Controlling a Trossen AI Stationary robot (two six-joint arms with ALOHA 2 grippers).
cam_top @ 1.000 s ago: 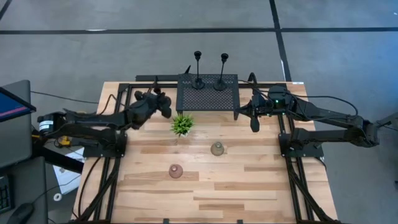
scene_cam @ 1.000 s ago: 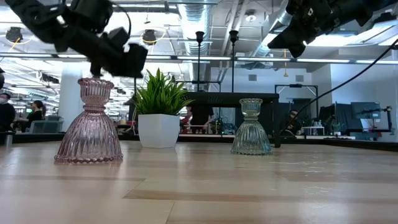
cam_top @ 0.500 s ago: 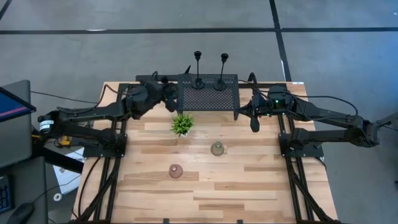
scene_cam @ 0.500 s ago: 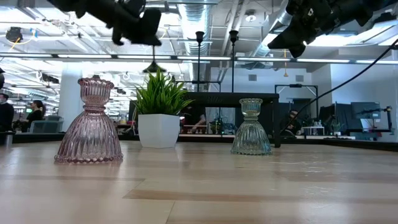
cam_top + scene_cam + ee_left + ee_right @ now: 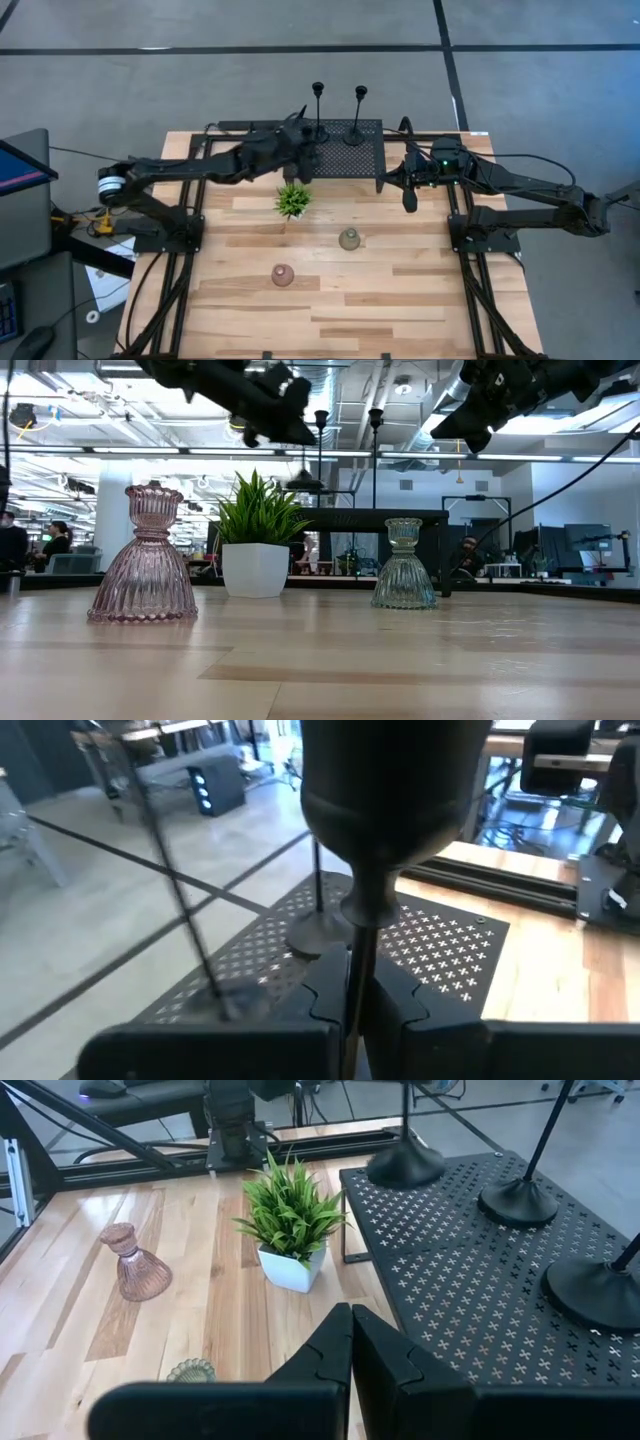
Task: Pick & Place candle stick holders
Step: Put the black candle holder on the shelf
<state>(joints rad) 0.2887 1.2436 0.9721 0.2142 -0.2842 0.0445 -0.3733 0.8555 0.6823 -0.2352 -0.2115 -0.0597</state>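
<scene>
My left gripper [image 5: 307,150] is shut on a slim black candle stick holder [image 5: 388,810] at the left end of the black mesh rack [image 5: 340,165]. That holder's round base [image 5: 301,482] hangs below the fingers. Two more black holders [image 5: 318,130] [image 5: 355,135] stand by their round bases on the rack's far part. A pinkish glass cup [image 5: 283,275] and a greenish glass cup [image 5: 349,239] stand on the wooden table. My right gripper [image 5: 408,200] hangs shut and holds nothing, right of the rack. My left gripper pinches the holder's thin stem [image 5: 356,982] between its two fingers, just below the top cup [image 5: 390,800]. The fingers come at it level, from the table's left, and lie across the stem. The holder stands upright and hangs clear above the rack's left end [image 5: 405,1165].
A small green potted plant [image 5: 293,200] stands on the table just in front of the rack's left end, below my left arm. The glass cups stand on the middle of the table [image 5: 400,300], with open wood toward the near edge.
My left gripper has risen and gone toward the table's right, from left of the plant to the rack's left end. It has stayed shut on the black holder, which has travelled with it, upright, with its base hanging free.
</scene>
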